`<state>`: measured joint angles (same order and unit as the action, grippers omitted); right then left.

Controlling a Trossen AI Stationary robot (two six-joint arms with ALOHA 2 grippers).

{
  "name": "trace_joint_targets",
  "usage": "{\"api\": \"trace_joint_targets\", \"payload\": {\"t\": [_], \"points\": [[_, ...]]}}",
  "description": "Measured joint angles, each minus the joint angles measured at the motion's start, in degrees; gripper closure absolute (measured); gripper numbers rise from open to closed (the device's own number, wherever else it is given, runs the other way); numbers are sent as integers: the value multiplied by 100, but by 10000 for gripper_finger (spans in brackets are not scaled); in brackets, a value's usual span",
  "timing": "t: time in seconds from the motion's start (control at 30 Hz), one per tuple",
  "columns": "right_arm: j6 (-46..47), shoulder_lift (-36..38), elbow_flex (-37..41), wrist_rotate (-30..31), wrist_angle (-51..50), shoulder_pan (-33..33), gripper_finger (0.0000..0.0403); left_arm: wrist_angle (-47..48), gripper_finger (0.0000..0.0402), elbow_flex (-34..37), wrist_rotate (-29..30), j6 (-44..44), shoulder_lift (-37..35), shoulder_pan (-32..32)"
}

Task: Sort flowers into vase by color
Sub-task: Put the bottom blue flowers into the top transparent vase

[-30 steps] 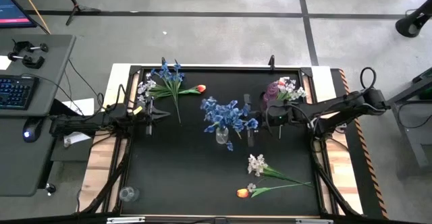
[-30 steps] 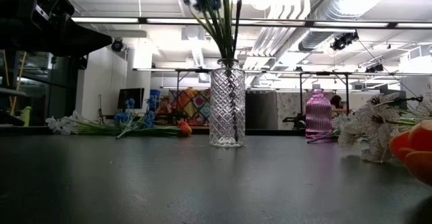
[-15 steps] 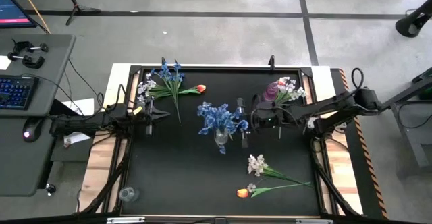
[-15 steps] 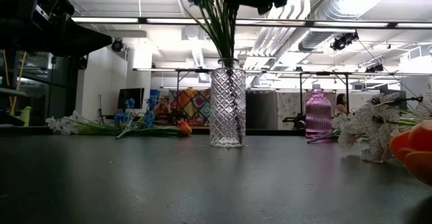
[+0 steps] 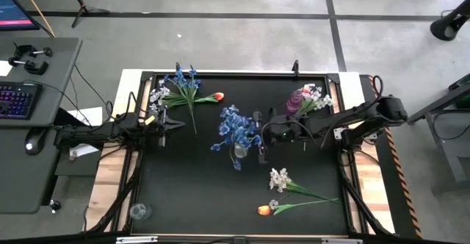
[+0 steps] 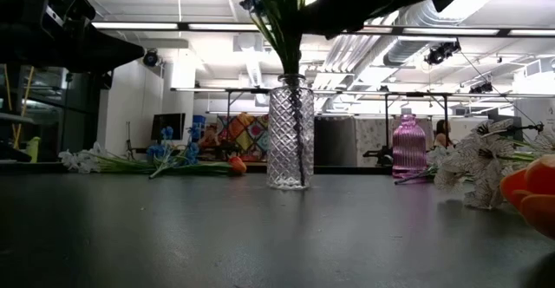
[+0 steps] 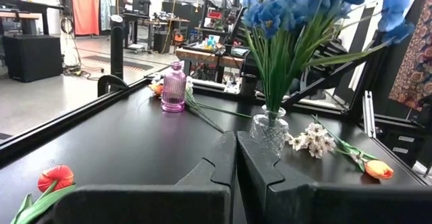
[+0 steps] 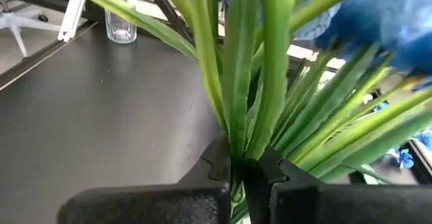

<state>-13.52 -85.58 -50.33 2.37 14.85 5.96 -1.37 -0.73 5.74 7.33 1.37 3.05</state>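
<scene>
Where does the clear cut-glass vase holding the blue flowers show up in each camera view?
High view: clear vase at table centre, mostly under the blue flowers.
Low view: vase at picture centre, stems rising out of it.
Left wrist view: vase right of centre, beyond the shut fingers.
Right wrist view: vase not visible; only green stems in the right gripper.
Shared landmark: pink vase, seen in all but the right wrist view.

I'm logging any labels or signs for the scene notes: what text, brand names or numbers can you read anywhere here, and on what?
No text can be read in these views.
Monitor beside the table: its screen glows, content too small to read.
Keyboard: lit keys, legends too small to read.
Clear vase and pink vase: no labels visible.
Right gripper, shut on the blue flowers: no markings visible.
</scene>
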Motion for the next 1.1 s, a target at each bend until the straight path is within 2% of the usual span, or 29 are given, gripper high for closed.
{"api": "trace_joint_targets", "payload": {"t": [0.57, 0.93, 1.03, 1.1], "points": [[216, -39, 0, -9, -450, -186, 403, -2, 401, 2, 2, 0, 1, 0], [876, -41, 2, 9, -489, -186, 402, 0, 401, 0, 0, 0, 0, 0], [1061, -42, 4, 9, -480, -186, 390, 0, 401, 0, 0, 0, 2, 2], [1153, -42, 4, 7, -453, -186, 369, 0, 401, 0, 0, 0, 0, 2]]}}
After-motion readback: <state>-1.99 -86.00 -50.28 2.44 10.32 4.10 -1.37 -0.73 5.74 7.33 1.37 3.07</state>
